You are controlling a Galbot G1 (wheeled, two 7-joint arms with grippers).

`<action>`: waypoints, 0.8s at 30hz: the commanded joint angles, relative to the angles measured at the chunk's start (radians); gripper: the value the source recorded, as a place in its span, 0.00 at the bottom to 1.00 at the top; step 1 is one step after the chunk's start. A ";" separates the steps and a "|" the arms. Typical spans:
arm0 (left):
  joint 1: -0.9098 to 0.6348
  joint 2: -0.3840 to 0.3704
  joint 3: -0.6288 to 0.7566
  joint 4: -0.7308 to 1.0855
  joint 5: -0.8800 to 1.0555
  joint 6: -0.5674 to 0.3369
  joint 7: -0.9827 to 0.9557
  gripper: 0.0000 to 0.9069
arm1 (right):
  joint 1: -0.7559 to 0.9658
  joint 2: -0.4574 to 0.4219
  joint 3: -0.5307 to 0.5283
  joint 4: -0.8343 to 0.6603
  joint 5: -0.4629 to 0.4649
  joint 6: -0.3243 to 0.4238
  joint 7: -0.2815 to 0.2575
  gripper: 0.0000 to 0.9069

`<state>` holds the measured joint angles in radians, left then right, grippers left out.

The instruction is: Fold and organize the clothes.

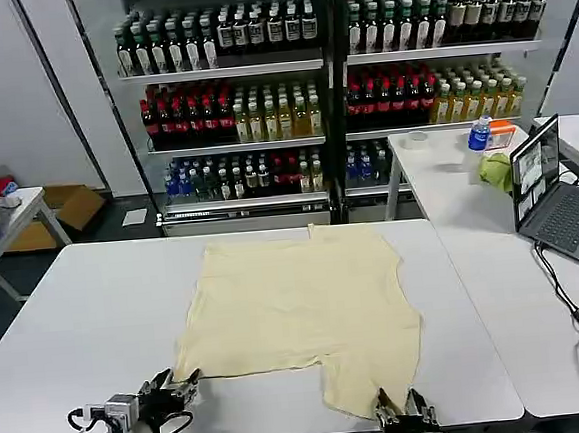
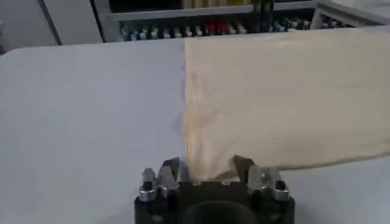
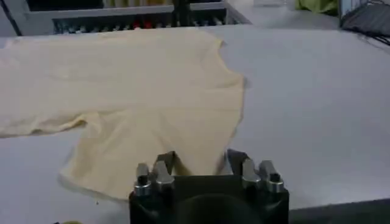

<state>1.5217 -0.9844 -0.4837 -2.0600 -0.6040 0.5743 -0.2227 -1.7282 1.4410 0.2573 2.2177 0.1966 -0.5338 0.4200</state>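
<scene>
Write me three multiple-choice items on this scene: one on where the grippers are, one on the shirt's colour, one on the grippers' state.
1. Where is the left gripper?
A. At the shirt's near corner
B. By the laptop
C. Above the shelves

2. What colour is the shirt?
A. Dark blue
B. Pale cream-yellow
C. Red

3. How does the right gripper stand?
A. Open at the shirt's near hem
B. Shut on a bottle
C. Raised far above the table

Key: 1 A, the head view puts it at the shirt's near corner on the robot's left. 2 B, the fabric is cream-yellow in every view. 3 A, its fingers sit apart around the hem edge.
</scene>
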 commanded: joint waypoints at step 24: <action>0.058 -0.024 -0.051 -0.098 -0.018 0.000 0.008 0.01 | -0.100 -0.052 0.032 0.154 -0.034 0.091 -0.069 0.00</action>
<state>1.5708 -1.0064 -0.5256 -2.1254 -0.6207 0.5752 -0.2174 -1.8209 1.3857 0.2941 2.3451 0.1709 -0.4508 0.3501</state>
